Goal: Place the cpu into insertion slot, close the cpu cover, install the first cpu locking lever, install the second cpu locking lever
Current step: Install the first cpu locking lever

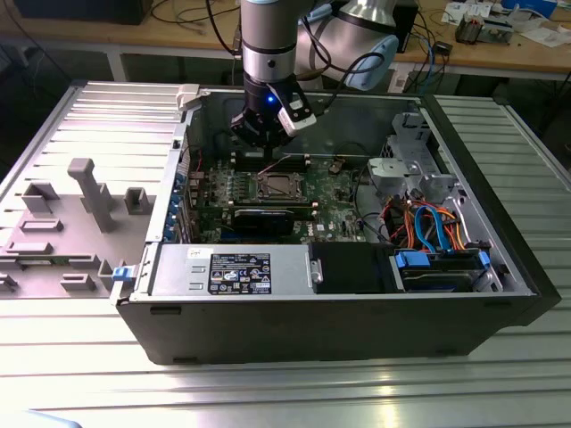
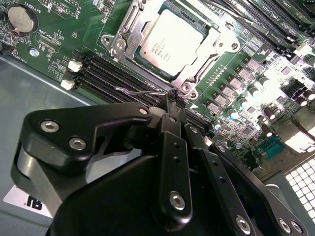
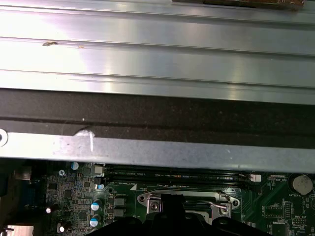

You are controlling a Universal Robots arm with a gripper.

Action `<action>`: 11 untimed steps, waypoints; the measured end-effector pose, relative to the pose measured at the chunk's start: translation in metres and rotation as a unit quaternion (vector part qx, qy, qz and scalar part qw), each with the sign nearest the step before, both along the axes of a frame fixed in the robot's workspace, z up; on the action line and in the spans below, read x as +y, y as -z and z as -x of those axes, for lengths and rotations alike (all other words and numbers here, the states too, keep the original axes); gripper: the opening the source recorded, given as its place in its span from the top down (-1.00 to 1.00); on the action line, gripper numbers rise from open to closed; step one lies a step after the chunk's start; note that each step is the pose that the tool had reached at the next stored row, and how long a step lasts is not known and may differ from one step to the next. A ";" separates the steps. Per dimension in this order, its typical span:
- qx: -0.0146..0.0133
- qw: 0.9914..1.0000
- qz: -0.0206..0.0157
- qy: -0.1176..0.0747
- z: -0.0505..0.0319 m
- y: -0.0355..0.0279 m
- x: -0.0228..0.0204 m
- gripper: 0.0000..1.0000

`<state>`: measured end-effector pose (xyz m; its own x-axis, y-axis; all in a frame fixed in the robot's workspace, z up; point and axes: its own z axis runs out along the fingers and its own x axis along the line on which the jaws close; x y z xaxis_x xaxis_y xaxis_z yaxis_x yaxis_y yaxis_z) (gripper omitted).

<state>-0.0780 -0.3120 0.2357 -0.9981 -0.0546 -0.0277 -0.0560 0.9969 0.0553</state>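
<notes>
In the second wrist view the cpu (image 2: 170, 42) lies flat in the insertion slot (image 2: 129, 30) on the green board. The silver cpu cover (image 2: 199, 73) is folded down around its edges. My gripper (image 2: 171, 101) is shut, and its tips rest against a thin wire locking lever (image 2: 140, 92) that sticks out along the socket's near side. In the exterior view the gripper (image 1: 266, 143) hangs just behind the insertion slot (image 1: 278, 185) inside the open computer case. The first wrist view catches the slot (image 3: 157, 201) and the lever (image 3: 216, 206) low in the picture.
The case wall (image 3: 157, 152) runs close behind the gripper. Memory slots (image 2: 106, 73) lie beside the socket, and a black expansion card (image 1: 268, 217) lies in front of it. A drive cage with coloured cables (image 1: 428, 223) and a power supply (image 1: 236, 267) fill the case's near side.
</notes>
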 end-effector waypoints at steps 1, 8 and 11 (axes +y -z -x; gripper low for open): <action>0.000 1.000 0.000 0.000 0.0000 0.0006 0.0000 0.79; 0.000 1.000 -0.002 0.000 -0.0007 0.0019 0.0001 0.79; 0.000 1.000 -0.002 0.000 -0.0018 0.0025 0.0005 0.79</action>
